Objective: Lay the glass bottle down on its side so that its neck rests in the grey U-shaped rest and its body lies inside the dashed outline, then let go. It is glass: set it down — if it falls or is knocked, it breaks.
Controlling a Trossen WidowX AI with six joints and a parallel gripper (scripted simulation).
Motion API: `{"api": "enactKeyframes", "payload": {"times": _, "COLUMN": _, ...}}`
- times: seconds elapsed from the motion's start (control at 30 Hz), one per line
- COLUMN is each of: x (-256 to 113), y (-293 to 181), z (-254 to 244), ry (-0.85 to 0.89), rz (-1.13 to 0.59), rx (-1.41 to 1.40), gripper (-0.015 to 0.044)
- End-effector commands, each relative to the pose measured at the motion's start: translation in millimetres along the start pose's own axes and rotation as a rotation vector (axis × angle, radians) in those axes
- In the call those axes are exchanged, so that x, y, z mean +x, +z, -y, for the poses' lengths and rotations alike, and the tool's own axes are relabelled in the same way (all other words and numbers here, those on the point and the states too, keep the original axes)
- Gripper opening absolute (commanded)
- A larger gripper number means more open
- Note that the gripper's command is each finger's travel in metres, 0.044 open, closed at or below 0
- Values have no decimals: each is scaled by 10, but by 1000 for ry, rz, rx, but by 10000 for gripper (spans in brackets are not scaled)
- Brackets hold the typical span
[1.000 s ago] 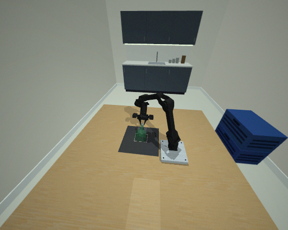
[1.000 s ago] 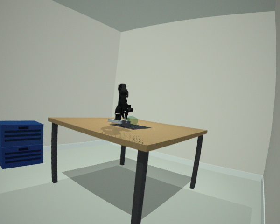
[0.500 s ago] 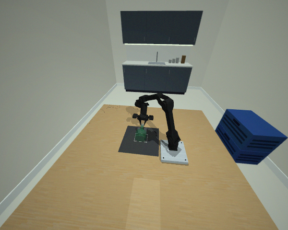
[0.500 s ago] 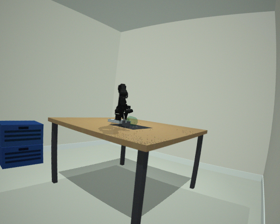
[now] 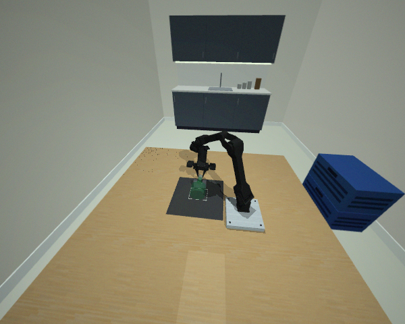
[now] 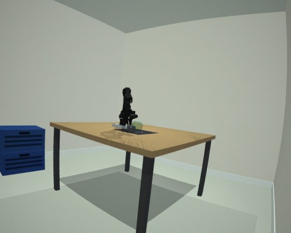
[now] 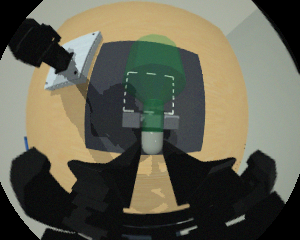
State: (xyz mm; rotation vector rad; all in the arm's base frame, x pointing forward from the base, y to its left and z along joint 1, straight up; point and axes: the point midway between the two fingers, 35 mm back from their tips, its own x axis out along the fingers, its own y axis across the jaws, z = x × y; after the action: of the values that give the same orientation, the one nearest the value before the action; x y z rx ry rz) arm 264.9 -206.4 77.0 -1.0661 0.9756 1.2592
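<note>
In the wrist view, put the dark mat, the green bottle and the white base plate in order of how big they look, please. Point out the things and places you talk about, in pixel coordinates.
1. Mat (image 5: 181, 207) (image 6: 150, 132) (image 7: 192, 135)
2. Bottle (image 5: 198, 192) (image 6: 137, 125) (image 7: 155, 60)
3. Base plate (image 5: 234, 225) (image 6: 114, 125) (image 7: 90, 47)

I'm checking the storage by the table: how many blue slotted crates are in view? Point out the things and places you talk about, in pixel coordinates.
2: one blue slotted crate (image 5: 373, 177) (image 6: 21, 140) sits on top; the other blue slotted crate (image 5: 349, 221) (image 6: 40, 164) is directly beneath it.

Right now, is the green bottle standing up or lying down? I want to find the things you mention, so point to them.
Tipped over: the wrist view shows the bottle (image 5: 198, 190) (image 6: 137, 125) (image 7: 155, 70) stretching lengthwise away from the fingers (image 5: 200, 176).
</note>
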Motion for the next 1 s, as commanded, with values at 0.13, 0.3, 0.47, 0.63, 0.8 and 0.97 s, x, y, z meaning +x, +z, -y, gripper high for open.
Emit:
{"api": "enactKeyframes", "payload": {"times": 0.13, "x": 32, "y": -12, "z": -7, "ry": 0, "rz": 0, "rx": 0, "gripper": 113}}
{"api": "enactKeyframes", "payload": {"times": 0.3, "x": 40, "y": -13, "z": -8, "ry": -1, "rz": -1, "rx": 1, "gripper": 113}}
{"api": "enactKeyframes", "payload": {"times": 0.47, "x": 49, "y": -15, "z": -9, "ry": -2, "rz": -2, "rx": 1, "gripper": 113}}
{"api": "enactKeyframes", "payload": {"times": 0.63, "x": 57, "y": -17, "z": -10, "ry": -3, "rz": -3, "rx": 2, "gripper": 113}}
{"api": "enactKeyframes", "payload": {"times": 0.8, "x": 66, "y": -18, "z": -11, "ry": -5, "rz": -5, "rx": 2, "gripper": 113}}
{"api": "enactKeyframes", "payload": {"times": 0.97, "x": 74, "y": -19, "z": -12, "ry": -6, "rz": -7, "rx": 1, "gripper": 113}}
